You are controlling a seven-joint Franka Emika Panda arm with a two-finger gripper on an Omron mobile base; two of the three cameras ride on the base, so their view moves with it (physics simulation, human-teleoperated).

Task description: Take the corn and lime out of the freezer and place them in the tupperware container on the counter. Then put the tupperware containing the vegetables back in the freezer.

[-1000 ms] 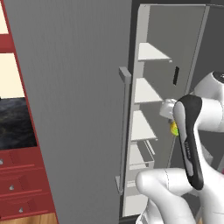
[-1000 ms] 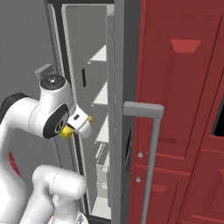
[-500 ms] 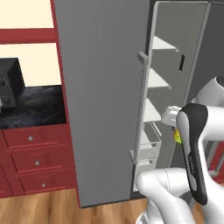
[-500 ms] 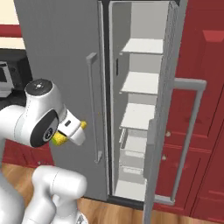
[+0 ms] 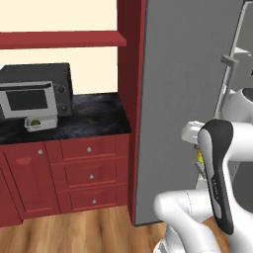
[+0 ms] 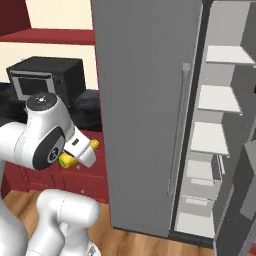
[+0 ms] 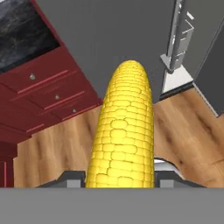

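My gripper (image 6: 81, 151) is shut on the corn (image 6: 70, 159), a yellow cob with a green end, held in mid-air in front of the freezer (image 6: 145, 100). In the hand view the corn (image 7: 123, 131) rises between the two finger tips of the gripper (image 7: 120, 176). A sliver of the corn (image 5: 200, 157) shows beside the arm. The tupperware container (image 5: 41, 124) stands on the counter (image 5: 94, 116) in front of the microwave. A small green round lime (image 5: 34, 120) lies inside it. One freezer door is swung open, showing pale shelves (image 6: 220, 100).
A black microwave (image 5: 37, 91) stands at the back of the counter. Dark red drawers (image 5: 89, 170) with round knobs lie below. The shut freezer door carries a long bar handle (image 6: 177, 130). Wooden floor (image 7: 192, 127) lies under the hand.
The whole picture has shifted: the base has turned left, away from the freezer's inside, so the counter, microwave and container now show. The corn stays in the gripper.
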